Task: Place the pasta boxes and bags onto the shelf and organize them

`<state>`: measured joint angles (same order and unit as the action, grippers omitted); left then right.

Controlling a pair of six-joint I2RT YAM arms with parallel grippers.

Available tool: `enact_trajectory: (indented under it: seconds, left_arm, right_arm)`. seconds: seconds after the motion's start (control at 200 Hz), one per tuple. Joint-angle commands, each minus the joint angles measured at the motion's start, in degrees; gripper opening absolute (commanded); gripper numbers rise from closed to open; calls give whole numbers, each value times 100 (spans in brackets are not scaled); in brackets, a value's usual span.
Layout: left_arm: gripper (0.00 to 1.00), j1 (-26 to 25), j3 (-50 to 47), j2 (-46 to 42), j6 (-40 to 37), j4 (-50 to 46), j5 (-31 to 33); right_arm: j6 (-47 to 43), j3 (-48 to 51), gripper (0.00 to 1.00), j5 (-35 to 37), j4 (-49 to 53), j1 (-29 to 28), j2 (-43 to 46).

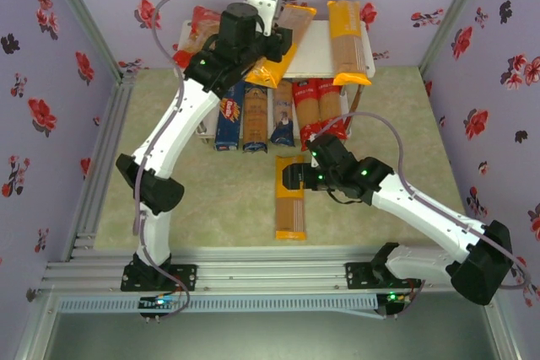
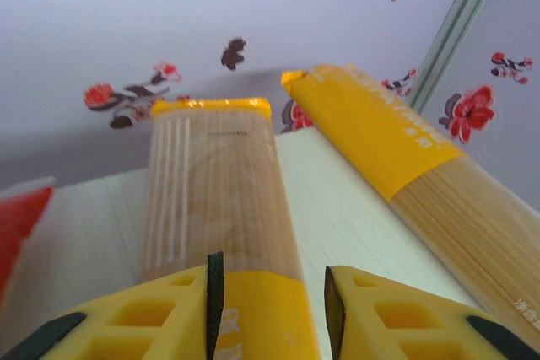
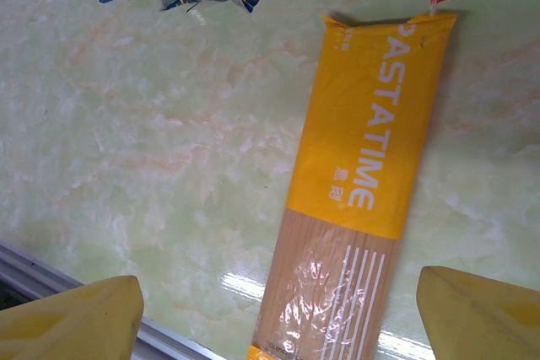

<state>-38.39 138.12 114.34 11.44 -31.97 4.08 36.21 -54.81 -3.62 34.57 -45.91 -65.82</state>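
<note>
Spaghetti bag under the wide-open right pincer is looking light, slippery, snappable; I'm guessing grab across its middle.

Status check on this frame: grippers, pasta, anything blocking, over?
Left gripper open, straddling a yellow bag lying on the shelf top. Right gripper open above the loose yellow bag on the table. Nothing blocking either.

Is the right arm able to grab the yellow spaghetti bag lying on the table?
Probably yes. The yellow bag lies flat with nothing on top, and the right arm holds its jaws open above it.
</note>
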Motion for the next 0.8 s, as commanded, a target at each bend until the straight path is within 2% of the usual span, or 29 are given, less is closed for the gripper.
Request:
enact_trajectory:
  seconds: [0.0,0.18,0.215,0.32,0.4,0.46,0.625,0.69,0.8]
  left_arm:
    - [37,-124,-322,-532,-369,206,375]
    - [45,-657,-1018,-1418,-917,170,830]
    - [54,-752,-1149,-1646,-1096,75,832]
    - [62,-915,-1951,-2666,-1197,-217,665]
    - [66,-932,-2963,-3587,-1157,-470,459]
    - [67,-938,-3771,-4254,-996,-717,538]
    - [70,-916,-6108,-5550,226,-1068,812]
    - [70,-916,-7059,-5792,744,-888,730]
    - [77,-896,-8418,-6133,1338,-195,670]
  right_arm:
    - [112,-130,85,59,49,-39,134]
    - [260,-198,85,216,349,-43,8]
    - [284,-210,85,288,475,-45,-43]
    - [447,-38,85,363,598,-94,-75]
    - [660,268,85,329,464,-197,5]
    - [868,497,85,254,321,-319,21]
    - [1225,791,86,431,132,-713,-249]
    - [1287,766,87,509,138,-838,-521]
    - [1355,652,91,633,3,-1058,-1043]
